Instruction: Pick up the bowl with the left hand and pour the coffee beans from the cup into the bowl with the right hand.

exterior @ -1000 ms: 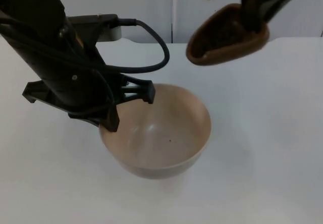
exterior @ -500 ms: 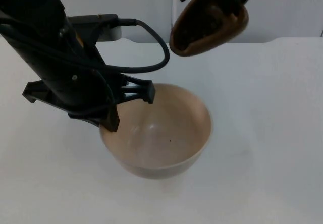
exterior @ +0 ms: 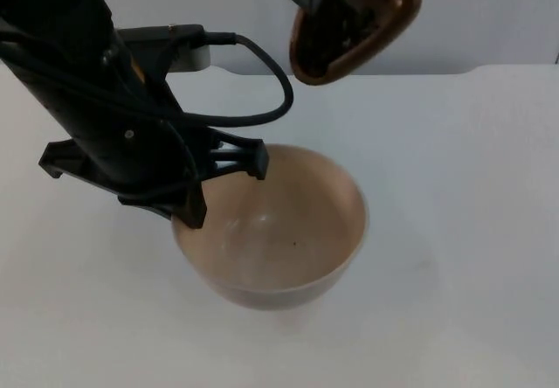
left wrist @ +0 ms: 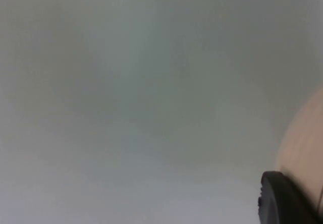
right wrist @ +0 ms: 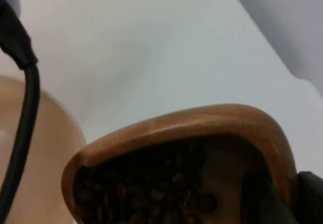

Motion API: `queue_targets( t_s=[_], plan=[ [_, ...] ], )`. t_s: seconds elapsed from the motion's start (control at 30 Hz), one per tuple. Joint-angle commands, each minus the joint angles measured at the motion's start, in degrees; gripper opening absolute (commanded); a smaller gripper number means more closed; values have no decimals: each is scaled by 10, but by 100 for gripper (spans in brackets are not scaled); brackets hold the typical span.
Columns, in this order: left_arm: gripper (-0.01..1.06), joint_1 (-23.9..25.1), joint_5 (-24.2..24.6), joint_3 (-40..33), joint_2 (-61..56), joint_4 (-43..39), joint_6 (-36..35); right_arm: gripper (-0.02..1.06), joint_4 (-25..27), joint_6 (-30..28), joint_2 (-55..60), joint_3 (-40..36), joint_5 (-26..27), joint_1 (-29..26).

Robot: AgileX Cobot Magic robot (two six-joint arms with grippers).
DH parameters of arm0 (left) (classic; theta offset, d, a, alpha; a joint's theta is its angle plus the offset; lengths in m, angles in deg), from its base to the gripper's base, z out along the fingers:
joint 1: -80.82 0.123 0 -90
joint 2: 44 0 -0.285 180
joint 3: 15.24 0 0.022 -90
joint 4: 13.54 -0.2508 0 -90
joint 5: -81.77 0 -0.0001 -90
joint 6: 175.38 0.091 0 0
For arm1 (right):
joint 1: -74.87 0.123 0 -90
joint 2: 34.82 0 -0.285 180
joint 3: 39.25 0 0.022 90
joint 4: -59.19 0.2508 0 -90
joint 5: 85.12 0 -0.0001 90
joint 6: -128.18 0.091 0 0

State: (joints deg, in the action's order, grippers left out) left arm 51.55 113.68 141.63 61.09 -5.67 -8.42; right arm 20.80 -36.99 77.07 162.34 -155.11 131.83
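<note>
While left tool (exterior: 223,183) grips bowl (exterior: 279,248) — cup (exterior: 349,25) tilts.

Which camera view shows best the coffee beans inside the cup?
The right wrist view: it looks into the cup, where the coffee beans lie. The top view shows them dimly; the left wrist view shows the bowl instead.

Even light; wrist views seemingly blurred
</note>
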Motion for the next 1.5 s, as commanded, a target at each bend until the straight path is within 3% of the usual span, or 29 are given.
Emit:
queue_targets(
  t_s=[0.0, 0.23, 0.83, 1.47],
  plan=[
    [0, 0, -9, 5, -4, 7, -6, 0, -17, -13, -4, 7, 0, 4],
    [0, 0, -9, 5, -4, 7, -6, 0, -25, -49, -4, 7, 0, 15],
    [0, 0, -9, 5, -4, 7, -6, 0, -116, -85, -4, 6, 0, 56],
    [0, 0, -9, 5, -4, 7, -6, 0, -256, -107, 40, 6, 0, 117]
  ],
)
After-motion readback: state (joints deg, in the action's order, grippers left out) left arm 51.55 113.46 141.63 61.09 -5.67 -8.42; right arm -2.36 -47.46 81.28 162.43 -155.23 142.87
